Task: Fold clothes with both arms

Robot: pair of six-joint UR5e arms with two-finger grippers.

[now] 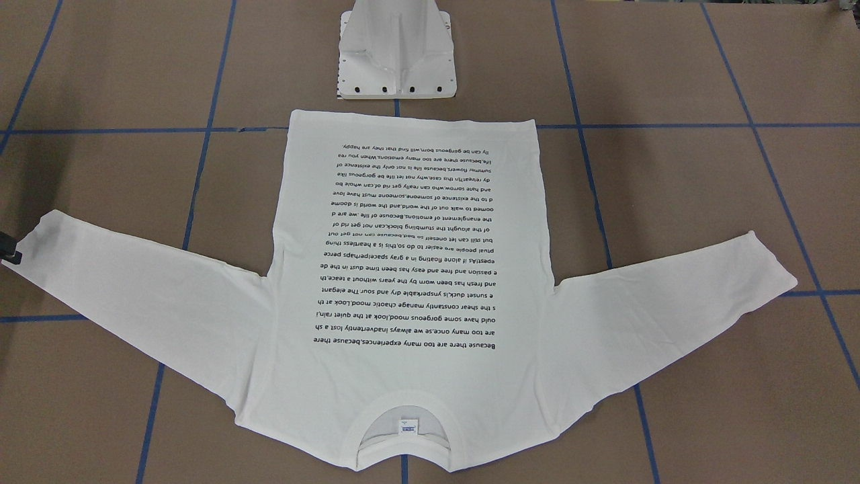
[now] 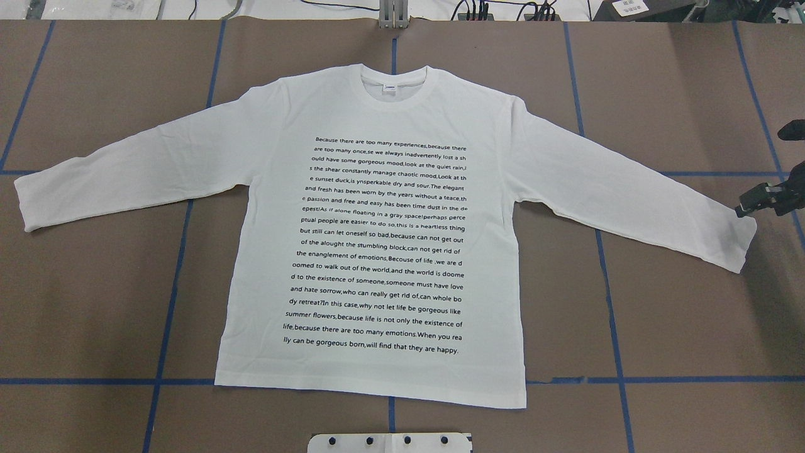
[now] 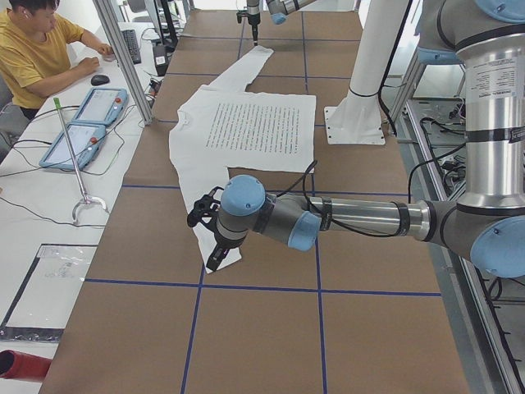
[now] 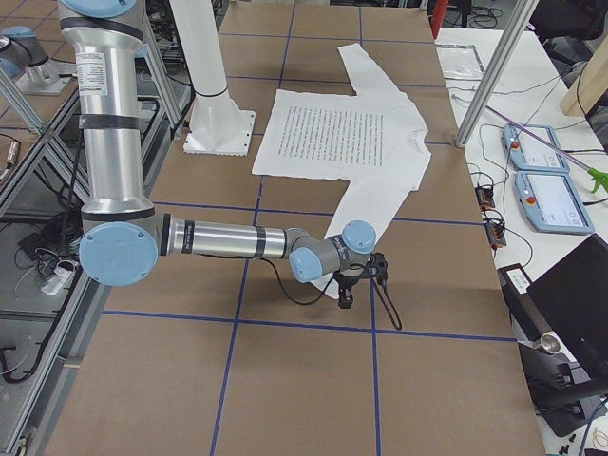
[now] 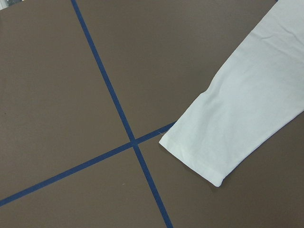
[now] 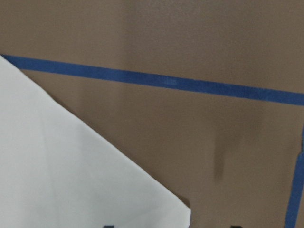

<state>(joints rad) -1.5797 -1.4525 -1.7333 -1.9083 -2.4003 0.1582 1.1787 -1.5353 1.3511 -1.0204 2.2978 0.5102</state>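
The white long-sleeved T-shirt [image 2: 377,251] lies flat on the brown table [image 2: 692,314], printed text up. Both sleeves are spread wide, the collar is on the far side from the robot, and the hem is near the white pedestal base [image 1: 396,60]. The right gripper [image 2: 745,207] sits low at one sleeve's cuff. The left gripper [image 3: 215,261] hangs above the other cuff. The right gripper's fingers are spread; whether the left gripper's are spread or pressed together, I cannot tell.

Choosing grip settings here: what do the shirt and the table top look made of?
Shirt: soft matte white knit, probably cotton; it lies limp, with a ribbed collar. Table top: matte brown sheet, perhaps paper or board; no glare, blue tape lines stuck across it.
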